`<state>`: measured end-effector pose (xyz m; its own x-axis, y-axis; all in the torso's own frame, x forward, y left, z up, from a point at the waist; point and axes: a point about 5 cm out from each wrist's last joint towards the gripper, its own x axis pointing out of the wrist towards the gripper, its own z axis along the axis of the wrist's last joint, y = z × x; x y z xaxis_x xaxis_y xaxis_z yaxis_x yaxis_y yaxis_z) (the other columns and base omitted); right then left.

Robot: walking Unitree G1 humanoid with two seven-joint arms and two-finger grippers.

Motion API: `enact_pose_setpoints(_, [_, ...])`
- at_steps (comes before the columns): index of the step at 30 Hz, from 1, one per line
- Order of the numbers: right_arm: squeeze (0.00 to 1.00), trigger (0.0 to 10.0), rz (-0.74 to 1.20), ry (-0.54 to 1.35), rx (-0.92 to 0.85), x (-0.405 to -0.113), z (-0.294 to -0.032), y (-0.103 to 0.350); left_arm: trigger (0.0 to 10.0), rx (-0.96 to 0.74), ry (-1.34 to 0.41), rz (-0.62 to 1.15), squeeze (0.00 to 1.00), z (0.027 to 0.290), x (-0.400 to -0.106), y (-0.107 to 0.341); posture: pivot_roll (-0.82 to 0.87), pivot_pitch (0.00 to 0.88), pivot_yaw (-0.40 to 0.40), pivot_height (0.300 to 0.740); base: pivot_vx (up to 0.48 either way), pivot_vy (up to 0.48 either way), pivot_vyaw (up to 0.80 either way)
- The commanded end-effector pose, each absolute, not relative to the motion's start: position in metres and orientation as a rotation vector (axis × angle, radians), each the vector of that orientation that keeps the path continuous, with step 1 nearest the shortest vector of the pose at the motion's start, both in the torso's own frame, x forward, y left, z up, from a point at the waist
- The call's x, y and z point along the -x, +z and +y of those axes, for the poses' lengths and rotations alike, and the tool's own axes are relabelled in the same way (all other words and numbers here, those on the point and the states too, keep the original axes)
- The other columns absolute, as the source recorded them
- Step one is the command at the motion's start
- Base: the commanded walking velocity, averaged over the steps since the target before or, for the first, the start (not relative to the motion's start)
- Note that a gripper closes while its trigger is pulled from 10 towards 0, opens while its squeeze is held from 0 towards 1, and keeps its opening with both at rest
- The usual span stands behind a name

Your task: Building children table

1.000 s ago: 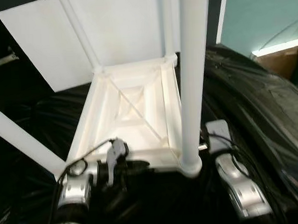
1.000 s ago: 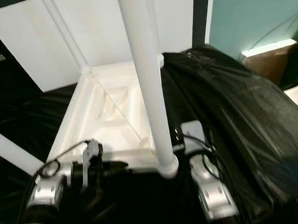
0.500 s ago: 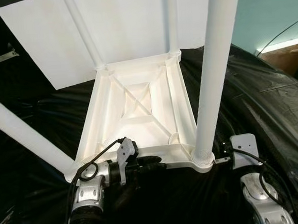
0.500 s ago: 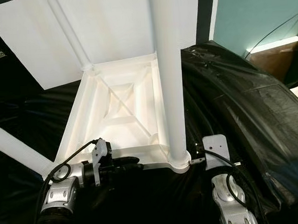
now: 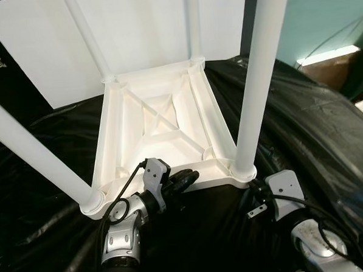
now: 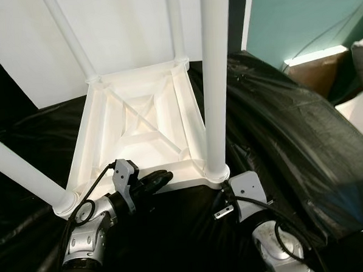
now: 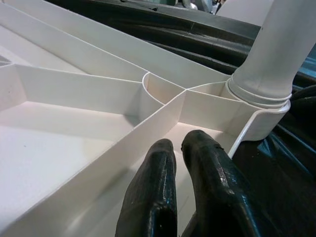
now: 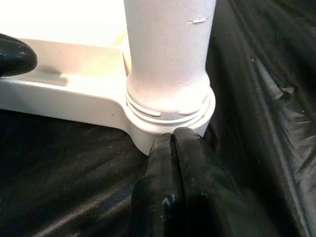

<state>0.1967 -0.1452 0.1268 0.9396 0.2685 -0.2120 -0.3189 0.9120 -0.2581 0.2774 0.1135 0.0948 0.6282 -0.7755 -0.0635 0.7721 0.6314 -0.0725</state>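
**Inverted table braced at near edge**

The white children's table (image 5: 162, 125) lies upside down on black plastic sheeting (image 5: 315, 123), legs up. The left pincer (image 7: 185, 163), fingers slightly apart, rests on the near rim. The right pincer (image 8: 173, 148), closed and empty, butts the near-right leg (image 5: 252, 96) socket, apparently steadying it.

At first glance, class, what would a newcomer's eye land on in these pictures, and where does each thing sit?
An upturned white plastic table lies in the middle on crumpled black plastic sheeting, its round white legs pointing up. At its near edge, the left gripper rests its slightly parted black fingers on the rim. The right gripper, closed, presses against the socket of the near right leg.
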Motion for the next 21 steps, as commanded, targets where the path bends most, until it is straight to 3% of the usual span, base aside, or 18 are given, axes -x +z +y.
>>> enact_pose_setpoints(1, [0.0, 10.0, 0.185, 0.347, 0.262, -0.193, -0.138, 0.127, 10.0, 0.044, -0.891, 0.147, 0.0, 0.116, -0.271, 0.085, -0.13, 0.033, 0.084, 0.74, 0.0, 0.0, 0.0])
enact_pose_setpoints(11, [0.0, 10.0, 0.178, 0.328, 0.274, -0.202, -0.139, 0.128, 10.0, 0.056, -0.891, 0.127, 0.0, 0.119, -0.268, 0.093, -0.11, 0.029, 0.072, 0.74, 0.0, 0.0, 0.0])
enact_pose_setpoints(18, [0.0, 10.0, 0.188, 0.338, 0.265, -0.208, -0.135, 0.126, 10.0, 0.217, -1.245, 0.097, 0.0, 0.131, -0.232, 0.121, -0.1, 0.025, 0.066, 0.74, 0.0, 0.0, 0.0])
enact_pose_setpoints(19, [0.0, 10.0, 0.189, 0.337, 0.262, -0.209, -0.135, 0.125, 10.0, 0.226, -1.279, 0.088, 0.2, 0.134, -0.228, 0.123, -0.1, 0.025, 0.066, 0.74, 0.0, 0.0, 0.0])
enact_pose_setpoints(20, [0.0, 10.0, 0.189, 0.337, 0.262, -0.209, -0.135, 0.125, 10.0, 0.226, -1.279, 0.088, 0.2, 0.134, -0.228, 0.123, -0.1, 0.025, 0.066, 0.74, 0.0, 0.0, 0.0])
enact_pose_setpoints(21, [0.0, 10.0, 0.19, 0.335, 0.263, -0.211, -0.135, 0.125, 10.0, 0.237, -1.289, 0.076, 1.0, 0.135, -0.227, 0.125, -0.1, 0.024, 0.066, 0.74, 0.0, 0.0, 0.0])
